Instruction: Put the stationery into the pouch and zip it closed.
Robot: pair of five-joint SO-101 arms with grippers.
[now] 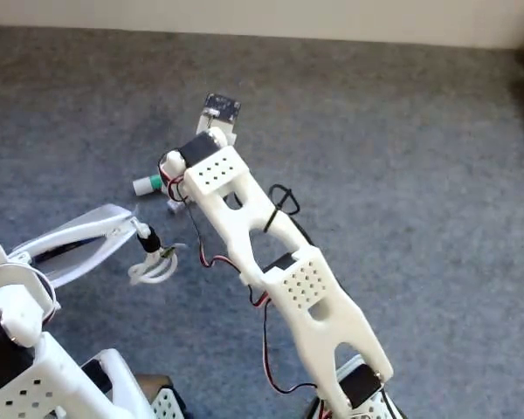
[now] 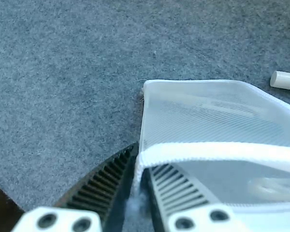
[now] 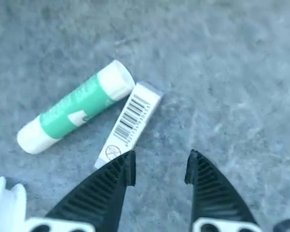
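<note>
pickup step: our left fingers (image 2: 104, 181) pinch the pouch (image 2: 208, 116) edge; our right fingers (image 3: 104, 191), spread, must straddle the white block (image 3: 129, 123), then close.

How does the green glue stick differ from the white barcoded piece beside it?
The glue stick is round, green with white ends; the barcoded piece is flat-sided and white. The glue stick is longer and thicker than the barcoded piece. Both lie on the grey carpet.

The eraser (image 3: 129, 126) bears a barcode and round sign.
</note>
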